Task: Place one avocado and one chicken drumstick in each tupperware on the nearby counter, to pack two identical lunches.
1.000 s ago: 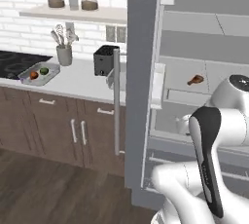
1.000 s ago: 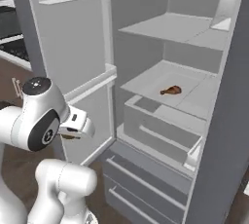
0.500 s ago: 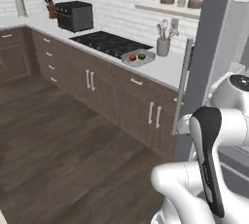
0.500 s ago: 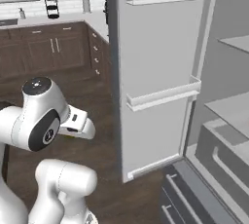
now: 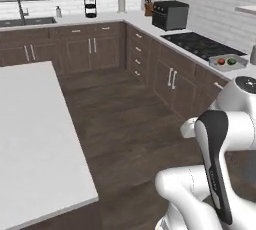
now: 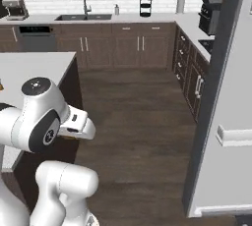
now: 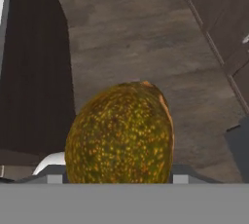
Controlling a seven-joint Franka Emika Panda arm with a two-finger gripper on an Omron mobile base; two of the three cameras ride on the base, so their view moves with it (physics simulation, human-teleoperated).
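Base views flank the arm (sharing floor (image 5: 130,119)), hand view downward

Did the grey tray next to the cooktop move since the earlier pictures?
No. The grey tray still sits just beside the cooktop, at the same end as before. The base has turned, so the whole left base view shifted, not the tray.

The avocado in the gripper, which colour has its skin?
Olive-brown with yellow speckles; the avocado shows best in the hand view.
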